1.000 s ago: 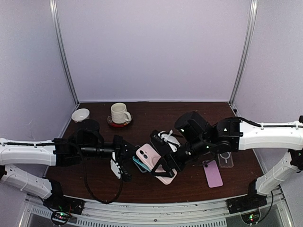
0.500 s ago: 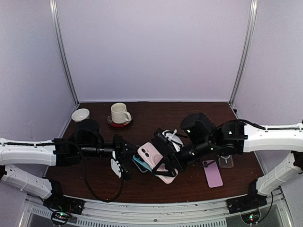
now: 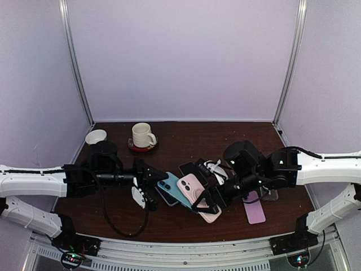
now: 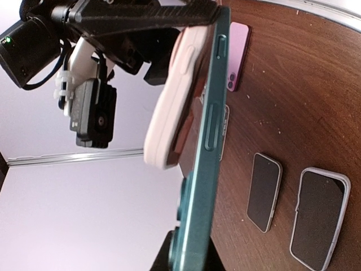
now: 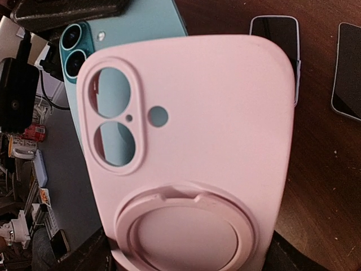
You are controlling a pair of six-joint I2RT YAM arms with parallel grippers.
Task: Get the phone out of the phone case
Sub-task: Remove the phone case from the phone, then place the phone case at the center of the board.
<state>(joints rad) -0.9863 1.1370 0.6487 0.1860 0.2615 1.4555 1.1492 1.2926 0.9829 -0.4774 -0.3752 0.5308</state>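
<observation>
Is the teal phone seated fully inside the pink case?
No, in the right wrist view the teal phone has its lenses outside the pink case, at upper left.

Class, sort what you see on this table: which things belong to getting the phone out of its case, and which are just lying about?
Part of the job:
teal phone
pink case

Lying about:
mug
bowl
purple phone

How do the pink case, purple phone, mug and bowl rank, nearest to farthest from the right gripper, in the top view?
From the right gripper:
1. Pink case, in its grip.
2. Purple phone, to its right.
3. Mug, back left.
4. Bowl, far back left.
</observation>
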